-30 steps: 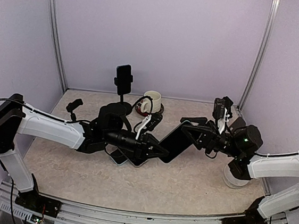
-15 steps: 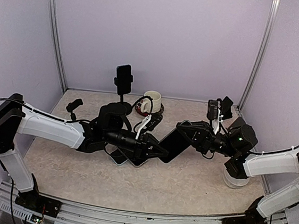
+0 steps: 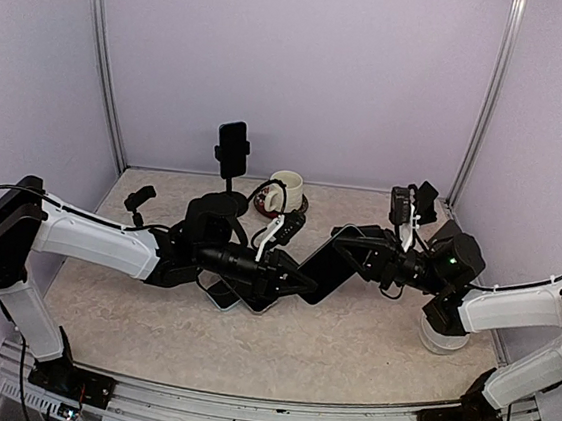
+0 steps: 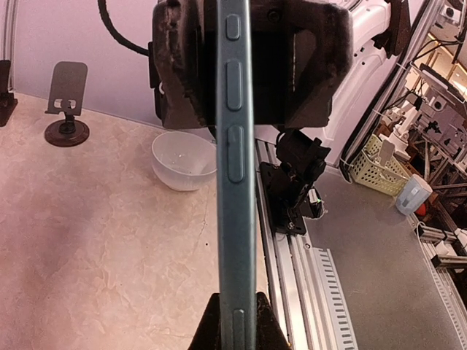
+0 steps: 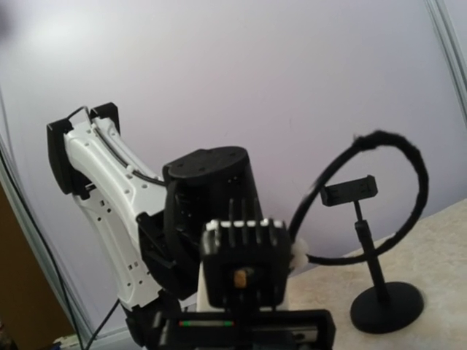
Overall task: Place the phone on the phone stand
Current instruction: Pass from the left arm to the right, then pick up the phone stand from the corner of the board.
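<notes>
Top external: left pincer (image 3: 302, 281), right pincer (image 3: 348, 246) outstretched at phone (image 3: 325, 267).

Smooth matt phone (image 4: 233, 219), translucent plastic bowl (image 4: 182, 160)

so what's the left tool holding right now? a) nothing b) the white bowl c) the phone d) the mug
c, the left wrist view shows the phone edge-on, side buttons facing the camera, clamped in the left tool.
</notes>
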Available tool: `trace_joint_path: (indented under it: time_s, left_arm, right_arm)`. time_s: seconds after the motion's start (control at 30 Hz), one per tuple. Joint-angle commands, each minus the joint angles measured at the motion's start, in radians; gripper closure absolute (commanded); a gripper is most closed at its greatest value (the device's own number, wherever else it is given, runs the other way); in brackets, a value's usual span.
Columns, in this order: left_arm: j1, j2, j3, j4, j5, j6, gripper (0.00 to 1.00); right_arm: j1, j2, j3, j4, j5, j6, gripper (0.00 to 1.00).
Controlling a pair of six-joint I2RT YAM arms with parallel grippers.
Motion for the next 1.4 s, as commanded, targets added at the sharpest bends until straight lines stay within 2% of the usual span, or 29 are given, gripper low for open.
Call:
trace_joint_path:
  time_s: [0.0, 0.13, 0.23, 0.33, 0.5, 0.53, 0.63, 0.8, 0.83, 0.87, 1.17, 1.37]
  left_arm:
    - [-0.010, -0.009, 0.007, 0.000, 0.026, 0.009, 1.00]
    - [-0.009, -0.007, 0.009, 0.005, 0.028, 0.006, 1.00]
    - [-0.010, -0.007, 0.008, 0.003, 0.028, 0.006, 1.00]
    - [-0.010, -0.009, 0.004, 0.002, 0.027, 0.007, 1.00]
    - [-0.010, -0.010, 0.004, 0.003, 0.025, 0.005, 1.00]
    - [-0.010, -0.012, 0.004, 0.003, 0.024, 0.004, 0.96]
    - [-0.007, -0.023, 0.000, -0.003, 0.018, 0.007, 0.71]
    - [0.008, -0.075, -0.029, -0.007, -0.012, 0.013, 0.22]
    - [0.011, -0.087, -0.036, -0.004, -0.020, 0.012, 0.07]
    - [0.014, -0.097, -0.043, 0.000, -0.030, 0.010, 0.02]
    - [0.028, -0.203, -0.067, -0.035, -0.212, 0.010, 0.01]
    - [0.030, -0.308, -0.063, -0.123, -0.472, -0.015, 0.01]
  right_arm:
    - [-0.007, -0.040, 0.028, 0.002, 0.022, -0.011, 0.66]
    - [-0.006, -0.013, 0.039, 0.037, -0.003, 0.013, 0.82]
    - [-0.006, 0.008, 0.039, 0.067, -0.012, 0.029, 0.87]
    - [-0.006, 0.007, 0.039, 0.066, -0.014, 0.030, 1.00]
    - [-0.006, -0.012, 0.043, 0.038, -0.005, 0.019, 1.00]
    - [-0.006, -0.016, 0.043, 0.026, 0.001, 0.016, 1.00]
    - [-0.006, -0.040, 0.042, -0.033, 0.024, -0.009, 1.00]
    - [-0.011, -0.104, 0.046, -0.169, 0.054, -0.082, 1.00]
    - [-0.012, -0.117, 0.047, -0.192, 0.059, -0.097, 1.00]
    - [-0.015, -0.127, 0.047, -0.215, 0.062, -0.105, 1.00]
    - [-0.048, -0.188, 0.029, -0.305, 0.057, -0.126, 1.00]
    - [-0.053, -0.209, 0.032, -0.370, 0.060, -0.165, 1.00]
